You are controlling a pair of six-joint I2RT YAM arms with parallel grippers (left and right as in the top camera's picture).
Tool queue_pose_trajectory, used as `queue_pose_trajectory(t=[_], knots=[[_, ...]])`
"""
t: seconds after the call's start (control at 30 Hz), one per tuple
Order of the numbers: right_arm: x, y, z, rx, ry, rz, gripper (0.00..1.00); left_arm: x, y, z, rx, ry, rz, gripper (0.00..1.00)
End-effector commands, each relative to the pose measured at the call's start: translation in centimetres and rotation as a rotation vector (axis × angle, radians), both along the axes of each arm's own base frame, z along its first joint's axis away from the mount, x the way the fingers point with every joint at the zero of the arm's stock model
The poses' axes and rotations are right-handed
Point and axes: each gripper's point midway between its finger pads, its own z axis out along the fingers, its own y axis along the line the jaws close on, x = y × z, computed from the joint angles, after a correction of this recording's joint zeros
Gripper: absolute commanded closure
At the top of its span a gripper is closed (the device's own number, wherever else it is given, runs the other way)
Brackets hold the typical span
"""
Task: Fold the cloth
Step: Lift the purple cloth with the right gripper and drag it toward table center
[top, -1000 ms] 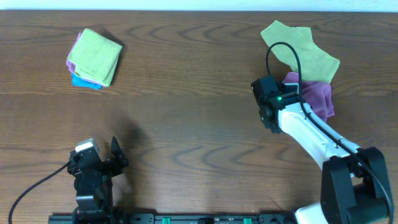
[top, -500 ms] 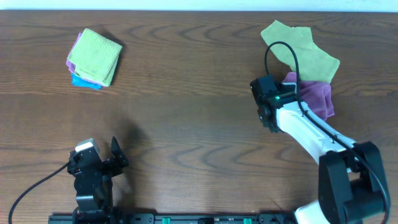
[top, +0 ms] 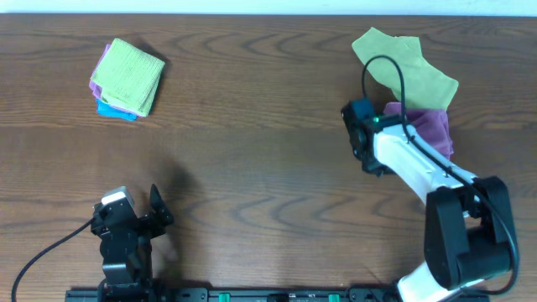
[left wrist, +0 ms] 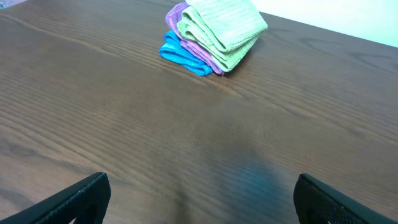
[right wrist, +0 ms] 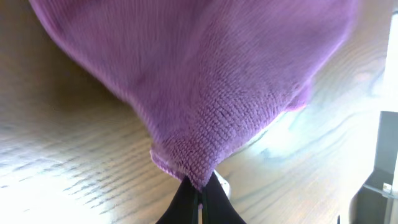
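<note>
The purple cloth (top: 430,130) lies crumpled at the right of the table, touching a light green cloth. My right gripper (top: 379,126) is at its left edge, the fingertips hidden under the wrist in the overhead view. In the right wrist view the cloth (right wrist: 205,81) hangs bunched over the wood, and the right gripper (right wrist: 199,194) is shut on its lower corner. My left gripper (top: 134,214) rests near the front left edge. It stands open (left wrist: 202,202) over bare wood, with nothing between its fingers.
A loose light green cloth (top: 407,67) lies at the back right, touching the purple one. A folded stack of green, purple and blue cloths (top: 126,77) (left wrist: 214,34) sits at the back left. The table (top: 252,159) is dark wood.
The right gripper has closed on the purple cloth's corner, and its wrist has shifted slightly toward the cloth. The left arm has not moved.
</note>
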Motion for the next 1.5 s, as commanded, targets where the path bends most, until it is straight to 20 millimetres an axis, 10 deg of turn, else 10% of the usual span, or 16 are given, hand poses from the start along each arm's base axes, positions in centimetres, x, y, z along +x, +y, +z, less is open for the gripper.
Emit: queue_pose_trajectory(t=[0.0,0.17,0.33,0.53,0.67,0.8,0.93,0.97,1.03,1.07,1.3,1.47], knots=[[2.8,1.5,3.3,0.002,-0.101,0.008,0.99,-0.1,0.1,-0.8,0.005,0.017,0.007,0.05],[5.3,6.9,7.4,0.108,-0.176,0.106,0.99,-0.1,0.1,-0.8,0.005,0.017,0.007,0.05],[6.3,17.3,10.3,0.383,-0.225,0.306,0.99,-0.1,0.1,-0.8,0.005,0.017,0.007,0.05],[2.4,32.1,14.7,0.799,-0.197,0.635,0.99,-0.1,0.1,-0.8,0.005,0.017,0.007,0.05],[0.2,36.9,20.3,0.948,-0.233,0.772,0.99,-0.1,0.1,-0.8,0.005,0.017,0.007,0.04],[1.0,35.7,25.0,0.933,-0.309,0.808,0.99,-0.1,0.1,-0.8,0.005,0.017,0.007,0.04],[4.3,27.7,23.8,0.718,-0.341,0.575,0.98,-0.1,0.1,-0.8,0.005,0.017,0.007,0.05],[4.7,25.7,22.9,0.668,-0.326,0.515,0.87,-0.1,0.1,-0.8,0.005,0.017,0.007,0.05],[5.2,22.0,20.5,0.579,-0.274,0.405,0.07,-0.1,0.1,-0.8,0.005,0.017,0.007,0.05],[5.2,20.6,19.2,0.548,-0.235,0.366,0.01,-0.1,0.1,-0.8,0.005,0.017,0.007,0.05],[4.8,16.7,12.5,0.539,-0.053,0.224,0.01,-0.1,0.1,-0.8,0.005,0.017,0.007,0.05],[3.0,19.8,8.2,0.638,0.086,0.345,0.05,-0.1,0.1,-0.8,0.005,0.017,0.007,0.05]])
